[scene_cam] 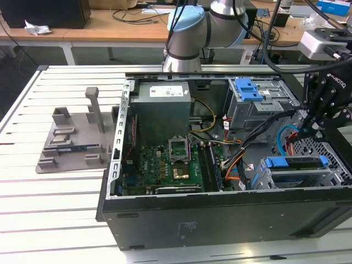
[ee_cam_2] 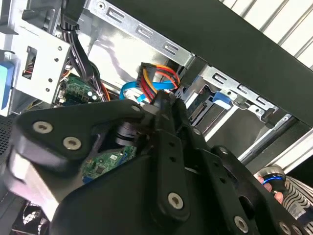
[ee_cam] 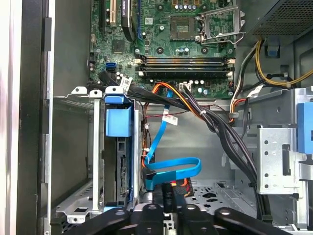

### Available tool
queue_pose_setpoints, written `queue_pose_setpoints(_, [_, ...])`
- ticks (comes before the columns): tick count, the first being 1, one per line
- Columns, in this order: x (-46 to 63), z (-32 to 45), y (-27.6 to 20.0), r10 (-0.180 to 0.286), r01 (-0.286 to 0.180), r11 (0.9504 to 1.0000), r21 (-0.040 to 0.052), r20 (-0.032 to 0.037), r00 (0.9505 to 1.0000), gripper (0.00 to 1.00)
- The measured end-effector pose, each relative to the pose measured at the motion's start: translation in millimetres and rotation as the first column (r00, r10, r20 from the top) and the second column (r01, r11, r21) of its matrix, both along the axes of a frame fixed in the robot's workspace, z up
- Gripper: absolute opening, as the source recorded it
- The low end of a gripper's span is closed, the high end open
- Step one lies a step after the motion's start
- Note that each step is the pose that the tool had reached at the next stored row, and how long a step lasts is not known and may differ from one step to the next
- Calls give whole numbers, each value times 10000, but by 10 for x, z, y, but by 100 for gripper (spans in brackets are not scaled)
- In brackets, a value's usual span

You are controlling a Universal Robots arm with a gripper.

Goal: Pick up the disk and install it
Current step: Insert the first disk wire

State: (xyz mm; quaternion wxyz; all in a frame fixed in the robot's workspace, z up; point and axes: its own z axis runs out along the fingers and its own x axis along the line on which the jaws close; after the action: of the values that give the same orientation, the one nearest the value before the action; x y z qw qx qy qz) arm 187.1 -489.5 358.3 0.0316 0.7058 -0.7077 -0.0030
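The disk [scene_cam: 294, 163] sits edge-on in the lower drive cage [scene_cam: 330, 176] of the open computer case, at the exterior view's right, framed by its blue carrier. The first wrist view shows the carrier's blue tab [ee_cam: 118, 121] above the disk's edge [ee_cam: 121, 171] inside the metal cage. My gripper [scene_cam: 307, 131] hangs just beside that cage, over the case floor. Its fingers [ee_cam: 168, 196] stand slightly apart, closing, next to the looped blue data cable [ee_cam: 171, 169]. In the second wrist view the gripper [ee_cam_2: 164, 100] touches the bundle of orange, red and yellow power wires [ee_cam_2: 156, 78].
A grey power supply [scene_cam: 163, 107] and the green motherboard [scene_cam: 170, 165] fill the case's middle. An upper drive cage with a blue latch [scene_cam: 247, 88] stands behind my gripper. Black cable bundles [ee_cam: 230, 142] cross beside it. A grey fixture [scene_cam: 71, 137] lies on the slatted table.
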Motion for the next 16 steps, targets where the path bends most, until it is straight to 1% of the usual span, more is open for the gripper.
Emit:
queue_pose_setpoints(1, [0,0,0,1,-1,10000,-1,0,10000,17])
queue_pose_setpoints(5, [0,0,-1,0,0,10000,-7,0,10000,17])
queue_pose_setpoints(7, [1,0,-22,2,-2,10000,-12,0,10000,17])
queue_pose_setpoints(9, [-1,0,-68,0,0,10000,-18,0,10000,17])
queue_pose_setpoints(10, [-2,-1,-96,0,0,10000,-20,0,10000,17])
queue_pose_setpoints(11, [-3,-1,-141,1,-1,10000,-23,0,10000,17])
queue_pose_setpoints(12, [-3,-1,-164,1,-1,10000,-24,0,10000,17])
queue_pose_setpoints(16, [-5,-10,-279,2,-2,10000,-22,0,10000,17])
